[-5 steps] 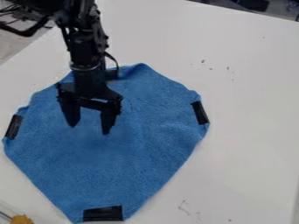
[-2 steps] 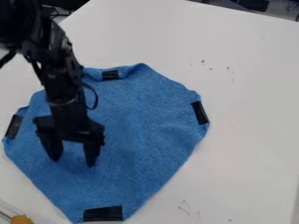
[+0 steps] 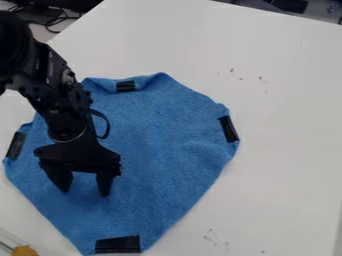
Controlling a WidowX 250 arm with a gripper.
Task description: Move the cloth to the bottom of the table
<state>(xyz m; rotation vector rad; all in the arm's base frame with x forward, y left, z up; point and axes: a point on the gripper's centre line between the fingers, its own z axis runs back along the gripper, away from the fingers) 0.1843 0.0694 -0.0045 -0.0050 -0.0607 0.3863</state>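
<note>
Blue cloth (image 3: 160,150), roughly diamond-shaped, spread on the left part of the white bench (image 3: 287,100), one corner directed toward the near edge. Black strips (image 3: 118,244) mark its four corners. The black two-finger gripper (image 3: 85,192) hangs over the cloth's left half, fingers apart; contact with the fabric cannot be determined. Lower left: a small orange-yellow object (image 3: 25,251).

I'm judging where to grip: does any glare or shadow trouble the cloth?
Camera view: soft light on the table, with no glare patch; on the cloth, only faint shading near the hand; the arm reads nearly black, its upper part losing detail.
</note>
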